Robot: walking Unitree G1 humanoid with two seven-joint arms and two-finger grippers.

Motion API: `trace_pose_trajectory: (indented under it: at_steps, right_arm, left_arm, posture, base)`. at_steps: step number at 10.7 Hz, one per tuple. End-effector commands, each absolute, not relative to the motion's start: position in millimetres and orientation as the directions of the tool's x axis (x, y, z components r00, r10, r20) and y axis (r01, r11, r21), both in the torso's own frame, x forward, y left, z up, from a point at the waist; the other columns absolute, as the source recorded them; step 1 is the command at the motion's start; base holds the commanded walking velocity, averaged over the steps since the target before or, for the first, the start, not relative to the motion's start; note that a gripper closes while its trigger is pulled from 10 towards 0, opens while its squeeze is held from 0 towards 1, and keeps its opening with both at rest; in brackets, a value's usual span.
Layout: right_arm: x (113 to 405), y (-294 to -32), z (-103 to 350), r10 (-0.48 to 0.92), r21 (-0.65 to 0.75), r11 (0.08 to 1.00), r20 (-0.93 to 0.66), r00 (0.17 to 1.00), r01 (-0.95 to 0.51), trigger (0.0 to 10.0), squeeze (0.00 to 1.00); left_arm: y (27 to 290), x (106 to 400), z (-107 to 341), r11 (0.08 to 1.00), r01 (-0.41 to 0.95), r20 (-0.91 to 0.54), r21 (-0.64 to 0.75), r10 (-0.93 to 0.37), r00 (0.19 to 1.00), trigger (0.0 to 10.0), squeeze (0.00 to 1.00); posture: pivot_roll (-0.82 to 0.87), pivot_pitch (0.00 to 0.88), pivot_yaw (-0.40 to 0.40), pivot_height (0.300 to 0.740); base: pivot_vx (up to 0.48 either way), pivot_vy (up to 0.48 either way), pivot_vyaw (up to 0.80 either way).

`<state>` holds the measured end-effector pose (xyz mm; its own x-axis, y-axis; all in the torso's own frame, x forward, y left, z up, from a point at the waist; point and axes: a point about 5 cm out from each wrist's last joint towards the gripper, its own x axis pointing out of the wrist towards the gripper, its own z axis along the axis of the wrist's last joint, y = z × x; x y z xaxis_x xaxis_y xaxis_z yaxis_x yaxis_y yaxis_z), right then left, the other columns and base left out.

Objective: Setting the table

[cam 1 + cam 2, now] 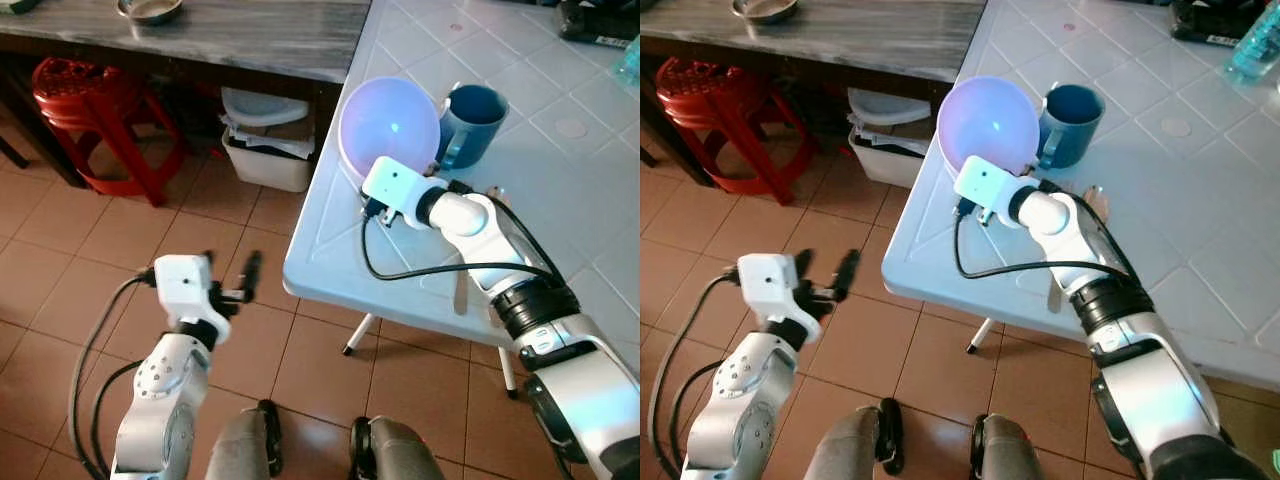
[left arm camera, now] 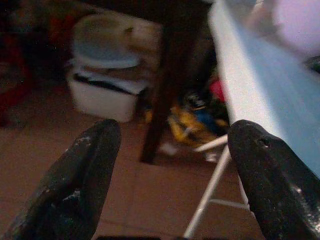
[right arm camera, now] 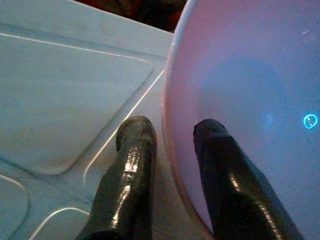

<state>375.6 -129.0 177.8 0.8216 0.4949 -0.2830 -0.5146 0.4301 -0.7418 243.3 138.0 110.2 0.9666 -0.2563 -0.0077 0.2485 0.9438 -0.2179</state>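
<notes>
**Kid:** Between the 2 black fingers of the right gripper (image 3: 172, 145), what is sitting there?

**Helper:** The rim of the pale purple bowl (image 1: 390, 128) is sitting there. 1 finger (image 3: 131, 170) is lying outside the bowl, over the light blue table (image 1: 560, 190). The other finger is lying inside the bowl. The 2 fingers are open around the bowl's thin wall.

**Kid:** Where is the bowl sitting?

**Helper:** It is sitting on the table, near the table's corner, just past the right fingertips. It is tilting up a bit, so its inside is facing us.

**Kid:** What is standing beyond the bowl?

**Helper:** A dark blue mug (image 1: 474, 124) is standing upright just beside the bowl, on the far side from the fingers. I cannot tell if the 2 are touching.

**Kid:** What is the left gripper (image 1: 230, 272) doing?

**Helper:** It is hanging over the brown floor tiles (image 1: 60, 270), well apart from the table. Its 2 fingers (image 2: 75, 185) are spreading wide and holding nothing.

**Kid:** What is lying out past those fingers?

**Helper:** A white bin (image 1: 268, 140) with stuff piled on it is sitting on the floor under a dark gray table (image 1: 250, 35). A red stool (image 1: 95, 120) is standing near it. A metal bowl (image 1: 150, 10) is resting up on that gray table.
</notes>
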Motion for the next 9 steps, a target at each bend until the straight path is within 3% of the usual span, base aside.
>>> trace_pose_trajectory:
  at_steps: [1,5,9]
  right_arm:
    - [373,-138,164,0.469,-0.731,0.414,-0.34,0.815,-0.542,0.0,0.0]
    - [373,-145,163,0.449,-0.74,0.415,-0.339,0.827,-0.529,0.0,0.0]
    - [370,-149,171,0.471,-0.767,0.437,-0.25,0.846,-0.47,0.0,0.0]
  left_arm:
    - [135,239,116,0.921,0.307,0.032,-0.24,-0.308,0.951,10.0,0.0]
    - [123,241,125,0.839,0.451,0.084,-0.305,-0.448,0.89,10.0,0.0]
    - [117,243,123,0.818,0.48,0.09,-0.316,-0.478,0.874,10.0,0.0]
  posture:
    - [-0.04,0.231,0.033,0.74]
    - [-0.04,0.21,0.029,0.74]
    - [-0.06,0.177,0.016,0.74]
  base:
    - [0.0,0.0,0.0]
    - [0.0,0.0,0.0]
    - [0.0,0.0,0.0]
